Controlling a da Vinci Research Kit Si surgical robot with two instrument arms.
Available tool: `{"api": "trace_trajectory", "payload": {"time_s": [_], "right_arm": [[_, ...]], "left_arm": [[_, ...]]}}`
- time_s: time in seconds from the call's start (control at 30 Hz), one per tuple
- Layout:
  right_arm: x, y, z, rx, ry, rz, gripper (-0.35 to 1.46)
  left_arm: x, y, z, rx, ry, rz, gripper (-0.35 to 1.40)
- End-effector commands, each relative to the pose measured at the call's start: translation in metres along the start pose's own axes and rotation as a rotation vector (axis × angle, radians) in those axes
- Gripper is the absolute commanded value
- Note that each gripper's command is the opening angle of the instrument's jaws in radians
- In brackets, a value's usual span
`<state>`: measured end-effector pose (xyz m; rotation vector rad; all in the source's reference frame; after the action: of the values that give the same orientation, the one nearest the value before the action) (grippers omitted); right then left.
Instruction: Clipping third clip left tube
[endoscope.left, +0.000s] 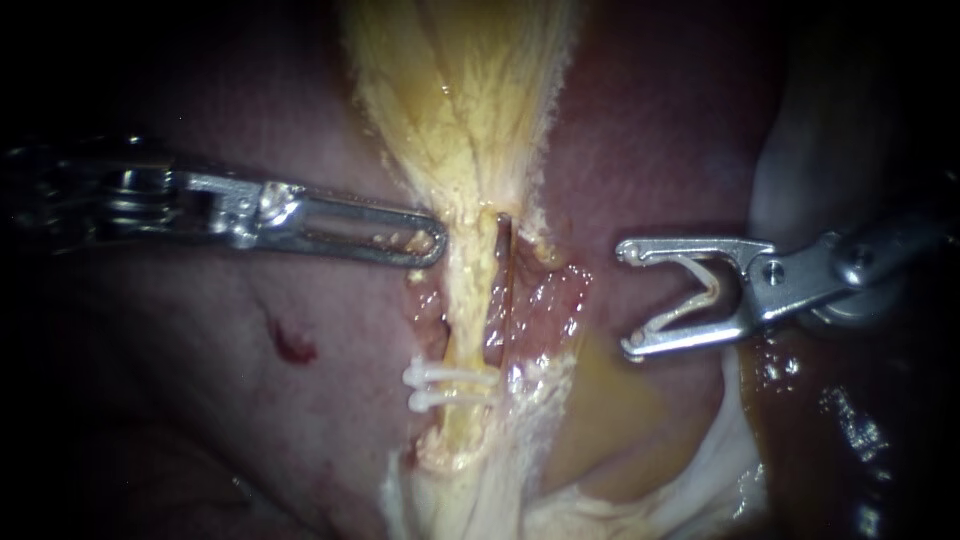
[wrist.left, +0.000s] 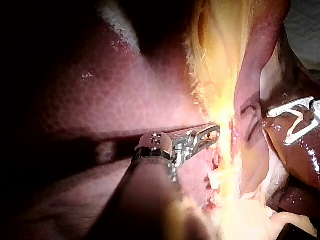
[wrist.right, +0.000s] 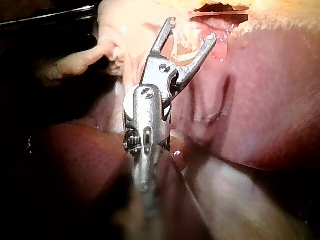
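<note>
**Loaded tool facing the left tube.** The tool of the right instrument (endoscope.left: 628, 298) stands wide at centre right of the frame. A white open clip (endoscope.left: 700, 303) sits inside it, one arm along each jaw. Its mouth points toward the frame's centre and is near the tubes but not touching them. The shaft enters from the right edge and slopes gently down toward the tool.

The left instrument (endoscope.left: 435, 245) enters from the left edge, almost level. Its tip rests against the left margin of the yellow tissue (endoscope.left: 450, 100), and whether it holds anything cannot be told.

The left tube (endoscope.left: 468, 310) runs down the centre of the frame as a pale yellow cord, with a darker second tube (endoscope.left: 503, 265) just beside it on the right. Two white clips (endoscope.left: 455, 377) already cross the left tube at lower centre. Liver (endoscope.left: 250, 400) fills the lower left.

The tube looks soft, wet and easily torn. The bare stretch above the two clips appears the likely seat for the third clip, which should take in the whole cord squarely without catching its neighbour.
</note>
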<state>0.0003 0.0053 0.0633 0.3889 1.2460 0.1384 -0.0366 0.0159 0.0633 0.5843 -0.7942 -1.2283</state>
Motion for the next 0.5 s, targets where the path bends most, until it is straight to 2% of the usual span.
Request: {"api": "trace_trajectory", "payload": {"time_s": [0.03, 0.13, 0.27, 0.5], "right_arm": [[0.0000, 0.0000, 0.0000, 0.000, 0.000, 0.000, 0.50], [0.0000, 0.0000, 0.0000, 0.000, 0.000, 0.000, 0.50], [0.0000, 0.0000, 0.0000, 0.000, 0.000, 0.000, 0.50], [0.0000, 0.0000, 0.0001, -0.003, -0.001, 0.000, 0.50]], "left_arm": [[-0.0001, -0.0001, -0.0003, 0.003, 0.001, 0.000, -0.35], [-0.0007, -0.0001, -0.0012, 0.011, 0.008, -0.002, -0.35], [-0.0018, -0.0001, -0.0036, -0.007, 0.002, -0.007, -0.35], [-0.0038, -0.0002, -0.0086, -0.010, -0.043, -0.022, -0.35]]}}
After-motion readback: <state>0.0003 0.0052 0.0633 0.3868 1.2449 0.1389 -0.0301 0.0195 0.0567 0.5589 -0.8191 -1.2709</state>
